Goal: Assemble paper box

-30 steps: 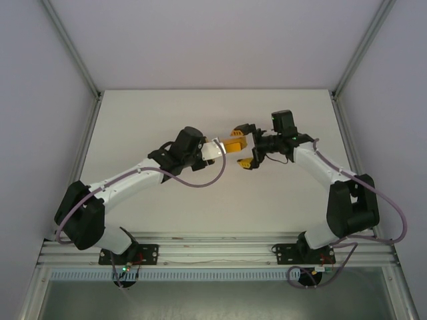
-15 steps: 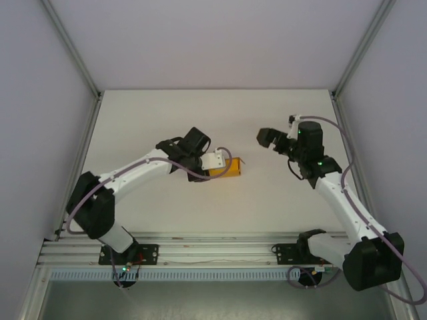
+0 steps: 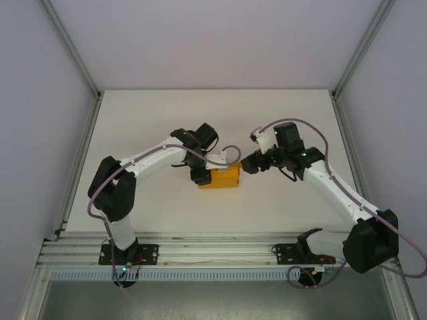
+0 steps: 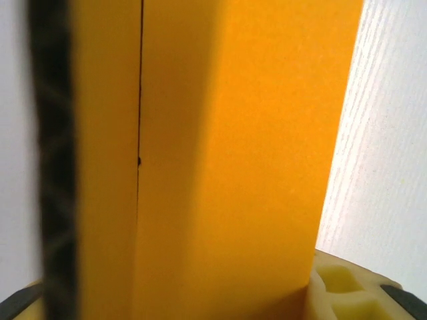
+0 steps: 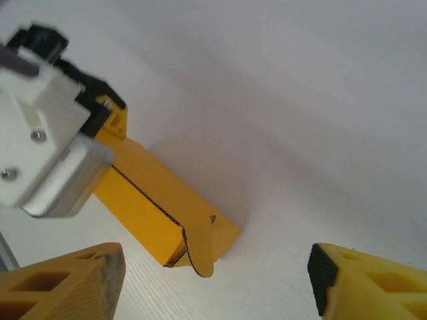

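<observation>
Left fingers (image 4: pixel 343 290): clenched on the paper box (image 4: pixel 220 167), card packed tight between them, one finger flat against a long face.

Right fingers (image 5: pixel 67 283): released and spread wide, nothing between them, hovering just off the box's free end.

That end: rounded tuck flap (image 5: pixel 200 252) standing ajar, not seated.

The box itself is formed, a low orange block held above the white bench (image 5: pixel 267 267). In the overhead view it is over mid-bench, with the left fingers on one end and the right fingers beside the other.

Step in hand, by my reading: closing the end flap. To do it well:
- Hold the left grip firm as an anvil.
- Bring the right in square to the end, one fingertip behind the flap.
- Push along the box's long axis so the tab slides inside rather than buckling.
- Thin card, so use light pressure.
</observation>
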